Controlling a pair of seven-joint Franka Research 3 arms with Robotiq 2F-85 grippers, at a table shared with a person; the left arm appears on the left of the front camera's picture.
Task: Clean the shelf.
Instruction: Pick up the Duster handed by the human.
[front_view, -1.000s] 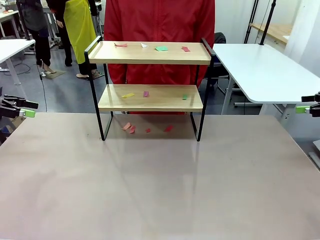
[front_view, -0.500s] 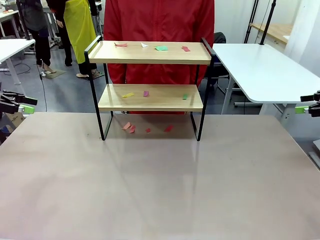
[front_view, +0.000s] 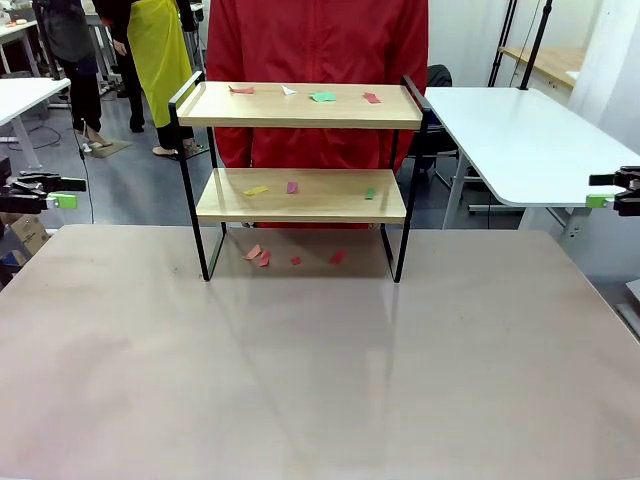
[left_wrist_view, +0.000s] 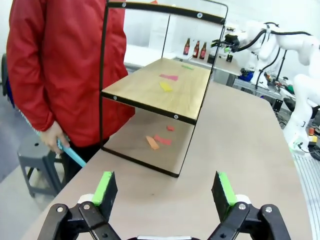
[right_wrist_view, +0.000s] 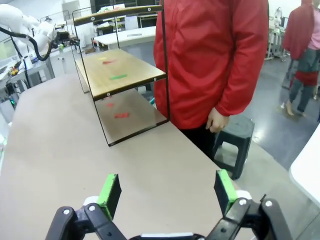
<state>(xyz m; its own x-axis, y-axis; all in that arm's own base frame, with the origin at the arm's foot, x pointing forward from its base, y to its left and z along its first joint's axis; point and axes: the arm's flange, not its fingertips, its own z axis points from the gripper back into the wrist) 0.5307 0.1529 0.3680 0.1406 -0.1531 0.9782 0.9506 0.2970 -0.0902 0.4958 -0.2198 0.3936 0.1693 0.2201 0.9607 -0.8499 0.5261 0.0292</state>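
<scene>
The shelf (front_view: 300, 118) stands at the far middle of the table, two wooden boards in a black frame. Small paper scraps (front_view: 323, 97) in red, green, white and yellow lie on both boards, and more on the table beneath (front_view: 258, 255). My left gripper (front_view: 68, 192) hovers open at the table's left edge, well away from the shelf. At the right edge my right gripper (front_view: 598, 190) is open too. The left wrist view shows open, empty left gripper (left_wrist_view: 164, 186) facing the shelf (left_wrist_view: 150, 92). The right wrist view shows empty right gripper (right_wrist_view: 165, 190) and the shelf (right_wrist_view: 125, 75).
A person in a red jacket (front_view: 320, 40) stands right behind the shelf, one hand (left_wrist_view: 50, 140) holding a light blue stick (left_wrist_view: 72, 155). A white table (front_view: 530, 140) lies at the back right, and a stool (right_wrist_view: 235, 140) stands beside the person. The near tabletop (front_view: 320, 370) is bare.
Both grippers have risen a little at the table's side edges and stay open. The shelf and scraps have not moved.
</scene>
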